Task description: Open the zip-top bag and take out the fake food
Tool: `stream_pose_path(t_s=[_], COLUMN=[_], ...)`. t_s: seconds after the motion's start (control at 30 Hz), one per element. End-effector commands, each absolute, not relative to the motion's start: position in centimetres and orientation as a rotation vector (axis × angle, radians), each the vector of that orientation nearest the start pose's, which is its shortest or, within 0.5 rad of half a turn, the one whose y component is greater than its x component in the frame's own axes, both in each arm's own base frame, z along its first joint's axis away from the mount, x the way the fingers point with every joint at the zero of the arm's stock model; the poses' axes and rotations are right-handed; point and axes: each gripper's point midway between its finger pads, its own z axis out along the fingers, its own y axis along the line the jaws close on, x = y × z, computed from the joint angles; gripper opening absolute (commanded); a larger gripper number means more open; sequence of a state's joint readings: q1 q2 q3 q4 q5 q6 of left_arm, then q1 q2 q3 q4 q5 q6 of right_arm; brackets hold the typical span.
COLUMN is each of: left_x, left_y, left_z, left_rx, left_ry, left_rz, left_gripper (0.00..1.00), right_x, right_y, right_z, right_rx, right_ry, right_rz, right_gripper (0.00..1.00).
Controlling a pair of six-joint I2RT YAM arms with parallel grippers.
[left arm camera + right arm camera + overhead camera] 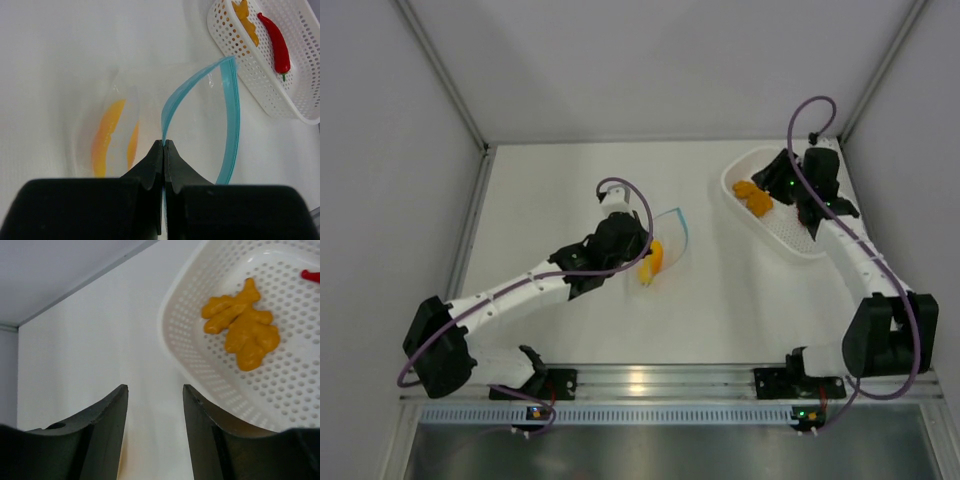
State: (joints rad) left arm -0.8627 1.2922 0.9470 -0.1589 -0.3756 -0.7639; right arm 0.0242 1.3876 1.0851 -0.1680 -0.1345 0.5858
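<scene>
- Plainly, the left arm was stretched low from its base at the near left corner toward the middle of the counter, with the wrist bent downward.
- The left gripper (164, 146) was pressed together on one lip of the light blue zip strip (182, 95). The other lip was bowed away from it, so the mouth of the zip-top bag (200, 125) was held agape.
- The bag was held up near the middle of the counter, and a yellow-orange wedge (105, 137) could be seen inside it through the clear plastic.
- The right arm was raised from the near right corner and run along the right edge, its wrist carried over the white perforated basket (260, 85) at the far right corner.
- The right gripper (155, 400) was spread with nothing between its fingers, poised above the basket's rim and the bare counter beside it.
- An orange lumpy chunk (245, 330) and a red chili pepper (275, 42) were laid side by side in the basket, apart from each other.
- The counter (570, 180) was white and matte, walled by pale grey panels on three sides, and a metal rail (650, 380) was fixed along the near edge.
</scene>
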Motion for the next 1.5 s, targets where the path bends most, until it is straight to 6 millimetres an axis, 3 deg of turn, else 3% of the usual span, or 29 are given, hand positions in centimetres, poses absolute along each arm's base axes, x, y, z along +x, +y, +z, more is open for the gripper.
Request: stream_pose_path(t_s=[0.0, 0.2, 0.4, 0.7, 0.87, 1.2, 1.23, 1.47], left_x=[29.9, 30.6, 31.0, 30.7, 30.3, 29.8, 29.8, 29.1], left_y=[-28.9, -28.6, -28.5, -28.0, -27.3, -26.6, -26.7, -25.6], left_z=[21.9, 21.5, 21.8, 21.9, 21.7, 19.7, 20.4, 19.7], left_rx=[-0.195, -0.219, -0.252, -0.341, -0.43, -0.457, -0.465, -0.512], left_ry=[2.022, 2.01, 1.994, 1.967, 1.931, 1.96, 1.933, 1.922], left_rz=[-0.693, -0.647, -0.649, -0.696, -0.742, -0.716, -0.747, -0.757], left_gripper=[0.0, 0.0, 0.0, 0.0, 0.0, 0.0, 0.0, 0.0], right_x=[39.4, 34.5, 30.9, 30.0, 30.3, 31.6, 31.6, 32.1], right_y=[12.1, 21.0, 26.0, 28.7, 30.4, 34.4, 34.6, 36.2], right_z=[24.0, 25.1, 25.9, 25.0, 23.2, 20.2, 19.8, 17.4], right_rx=[0.298, 0.131, 0.031, 0.089, 0.142, 0.086, 0.078, 0.045], right_ry=[1.99, 1.974, 1.978, 2.006, 2.049, 2.142, 2.152, 2.219], right_rz=[0.623, 0.822, 0.883, 0.841, 0.813, 0.724, 0.719, 0.674], right_gripper=[0.48, 0.48, 0.45, 0.37, 0.36, 0.35, 0.35, 0.35])
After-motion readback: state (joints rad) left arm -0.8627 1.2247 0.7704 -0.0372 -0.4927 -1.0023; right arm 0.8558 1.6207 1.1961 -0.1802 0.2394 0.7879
